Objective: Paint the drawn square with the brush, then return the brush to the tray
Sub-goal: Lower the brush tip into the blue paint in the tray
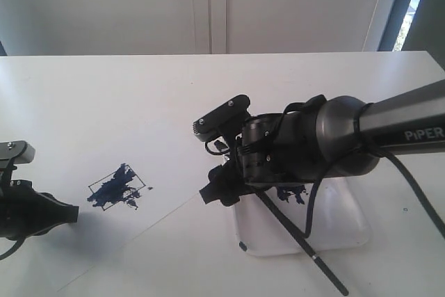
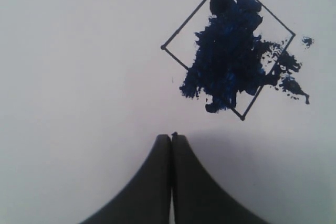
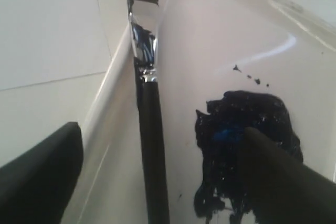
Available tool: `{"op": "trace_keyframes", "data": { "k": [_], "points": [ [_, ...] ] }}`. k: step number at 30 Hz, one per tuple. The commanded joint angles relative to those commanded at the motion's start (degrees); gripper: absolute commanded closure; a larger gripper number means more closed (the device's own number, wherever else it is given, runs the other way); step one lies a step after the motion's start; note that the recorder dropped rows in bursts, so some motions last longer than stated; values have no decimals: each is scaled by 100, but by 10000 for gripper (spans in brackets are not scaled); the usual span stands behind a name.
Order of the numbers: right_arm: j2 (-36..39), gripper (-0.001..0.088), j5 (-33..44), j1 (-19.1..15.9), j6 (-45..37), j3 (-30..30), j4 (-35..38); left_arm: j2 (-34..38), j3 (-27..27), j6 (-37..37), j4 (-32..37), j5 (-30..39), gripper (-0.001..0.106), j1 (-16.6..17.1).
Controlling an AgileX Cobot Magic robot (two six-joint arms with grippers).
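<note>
the left gripper sits high over the bench, jaws clenched on nothing, just short of the drawn square, probably parked there to stay off the wet paint. dark blue fills the square's middle, its corners are bare, and some paint spills past one edge. further right, the right gripper hangs over the tray with jaws spread wide either side of the brush, apparently not touching it. the brush lies along the tray's rim, handle jutting over the edge; the rim should stop it rolling. the task looks nearly done.
</note>
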Motion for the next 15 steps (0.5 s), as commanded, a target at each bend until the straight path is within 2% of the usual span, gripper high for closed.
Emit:
{"op": "trace_keyframes", "data": {
  "k": [2, 8, 12, 15],
  "points": [
    [-144, 107, 253, 86, -558, 0, 507, 0, 0, 21, -41, 0, 1048, 0],
    [-458, 107, 1017, 290, -804, 13, 860, 13, 0, 44, -62, -12, 1048, 0],
    [-537, 108, 1142, 340, -1323, 106, 1650, 51, 0, 61, -62, -24, 1048, 0],
    [-547, 146, 1142, 340, -1385, 329, 1772, 86, 0, 61, -62, -24, 1048, 0]
  ]
}}
